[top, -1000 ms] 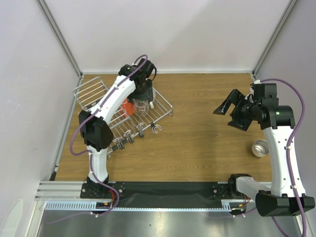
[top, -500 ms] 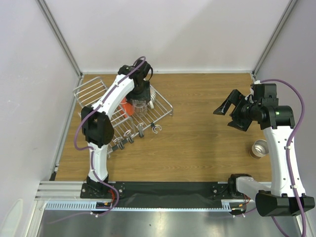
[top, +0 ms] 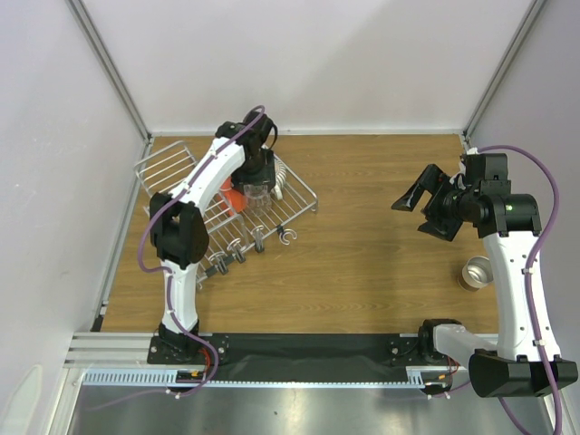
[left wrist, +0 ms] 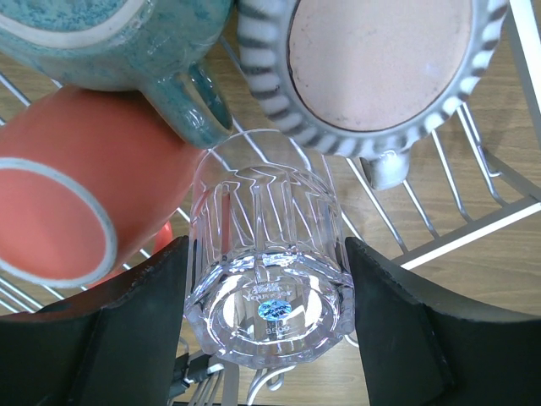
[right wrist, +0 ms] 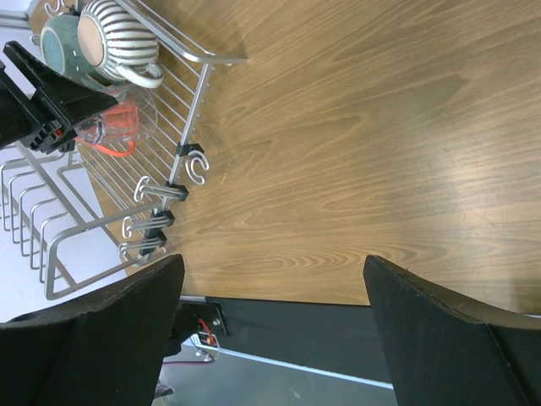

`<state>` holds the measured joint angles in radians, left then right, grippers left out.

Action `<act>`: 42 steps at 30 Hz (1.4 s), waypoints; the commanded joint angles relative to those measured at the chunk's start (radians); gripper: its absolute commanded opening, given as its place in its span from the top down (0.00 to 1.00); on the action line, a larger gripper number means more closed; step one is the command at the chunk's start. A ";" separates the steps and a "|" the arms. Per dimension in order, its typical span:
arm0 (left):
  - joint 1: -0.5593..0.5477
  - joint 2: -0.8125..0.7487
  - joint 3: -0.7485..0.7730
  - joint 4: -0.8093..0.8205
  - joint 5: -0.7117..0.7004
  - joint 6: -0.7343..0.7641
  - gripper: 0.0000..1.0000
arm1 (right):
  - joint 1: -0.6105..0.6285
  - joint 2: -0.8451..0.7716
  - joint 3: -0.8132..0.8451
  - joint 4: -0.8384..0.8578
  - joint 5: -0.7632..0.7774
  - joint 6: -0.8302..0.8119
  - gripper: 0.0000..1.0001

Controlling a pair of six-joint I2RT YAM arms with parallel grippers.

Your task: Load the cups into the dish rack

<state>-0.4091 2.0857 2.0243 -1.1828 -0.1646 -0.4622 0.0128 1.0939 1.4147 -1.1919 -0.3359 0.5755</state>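
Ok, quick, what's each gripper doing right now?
Left gripper: closed on the clear glass, at the dish rack.
Right gripper: open, holding nothing.

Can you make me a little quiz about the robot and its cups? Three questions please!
1. True or false: the metal cup is already in the dish rack.
2. What is between the fingers of the left gripper? A) metal cup B) clear glass C) nothing
3. How many mugs are in the dish rack?

Key
1. False; it stands on the table.
2. B
3. Three: red mug, teal mug, ribbed mug.
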 commanded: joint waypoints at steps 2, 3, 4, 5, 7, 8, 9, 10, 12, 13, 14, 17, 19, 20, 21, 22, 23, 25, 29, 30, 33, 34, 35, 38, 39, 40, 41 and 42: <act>0.029 -0.007 -0.021 0.037 -0.038 0.025 0.66 | -0.004 -0.015 0.003 0.009 0.014 -0.003 0.05; 0.030 -0.007 -0.024 0.044 -0.039 0.025 0.64 | -0.004 -0.017 0.001 0.009 0.014 -0.005 0.05; 0.032 -0.006 -0.026 0.045 -0.035 0.025 0.63 | -0.004 -0.016 0.001 0.009 0.014 -0.005 0.05; 0.032 -0.007 -0.024 0.043 -0.032 0.025 0.62 | -0.004 -0.015 0.003 0.008 0.012 -0.008 0.05; 0.032 -0.004 -0.022 0.041 -0.035 0.025 0.60 | -0.005 -0.017 0.006 0.008 0.012 -0.009 0.05; 0.032 -0.006 -0.024 0.040 -0.042 0.028 0.52 | -0.005 -0.020 0.006 0.009 0.014 -0.011 0.05; 0.032 -0.004 -0.029 0.038 -0.047 0.028 0.48 | -0.005 -0.020 0.007 0.009 0.012 -0.011 0.05; 0.033 -0.004 -0.032 0.041 -0.050 0.031 0.46 | -0.005 -0.022 0.004 0.012 0.012 -0.012 0.05; 0.033 0.002 -0.029 0.037 -0.053 0.033 0.39 | -0.005 -0.022 0.000 0.015 0.015 -0.014 0.05; 0.035 0.004 -0.019 0.031 -0.049 0.031 0.36 | -0.005 -0.020 0.000 0.015 0.012 -0.016 0.05; 0.035 0.004 -0.016 0.031 -0.036 0.028 0.29 | -0.005 -0.017 0.003 0.014 0.006 -0.016 0.05; 0.035 0.002 -0.012 0.041 -0.018 0.036 0.20 | -0.005 -0.022 0.004 0.012 0.003 -0.016 0.05; 0.035 0.002 -0.003 0.035 -0.032 0.039 0.17 | -0.005 -0.026 0.004 0.012 0.003 -0.017 0.05; 0.035 0.002 0.001 0.026 -0.039 0.043 0.16 | -0.005 -0.028 0.004 0.012 0.003 -0.017 0.05; 0.035 0.002 -0.001 0.025 -0.049 0.042 0.15 | -0.004 -0.028 0.006 0.011 0.003 -0.019 0.05; 0.036 -0.001 -0.001 0.022 -0.050 0.042 0.14 | -0.005 -0.028 0.009 0.009 0.001 -0.019 0.05; 0.035 -0.003 -0.001 0.019 -0.050 0.042 0.14 | -0.005 -0.028 0.012 0.006 0.000 -0.019 0.05; 0.036 -0.015 0.004 0.018 -0.046 0.040 0.14 | -0.005 -0.028 0.015 0.005 -0.005 -0.019 0.05; 0.035 -0.053 0.025 0.014 -0.026 0.028 0.14 | -0.005 -0.037 0.023 -0.001 0.014 -0.009 0.05; 0.033 -0.058 0.048 0.009 -0.016 0.022 0.14 | -0.005 -0.042 0.023 -0.002 0.023 -0.006 0.05; 0.026 -0.081 0.098 0.000 0.040 -0.001 0.14 | -0.005 -0.051 0.010 0.009 0.044 -0.002 0.05; 0.015 -0.090 0.114 -0.004 0.051 -0.015 0.14 | -0.005 -0.049 0.004 0.011 0.055 0.000 0.05; 0.009 -0.095 0.129 -0.006 0.080 -0.021 0.14 | -0.005 -0.048 0.003 0.006 0.064 0.001 0.06; -0.026 -0.127 0.172 -0.008 0.137 -0.053 0.13 | -0.005 -0.010 0.013 -0.035 0.184 0.001 0.11; -0.039 -0.148 0.165 -0.006 0.149 -0.062 0.13 | -0.005 0.009 0.024 -0.057 0.242 0.000 0.12; -0.069 -0.170 0.154 0.003 0.154 -0.072 0.13 | -0.004 0.049 0.038 -0.080 0.377 0.001 0.13; -0.083 -0.223 0.143 0.021 0.152 -0.076 0.13 | -0.004 0.064 0.055 -0.116 0.437 0.003 0.15; -0.094 -0.249 0.116 0.032 0.149 -0.079 0.13 | -0.034 0.072 0.056 -0.120 0.477 0.000 0.16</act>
<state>-0.4465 1.9835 2.1342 -1.1801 -0.0666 -0.5014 0.0071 1.1221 1.4326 -1.2495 -0.0990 0.5755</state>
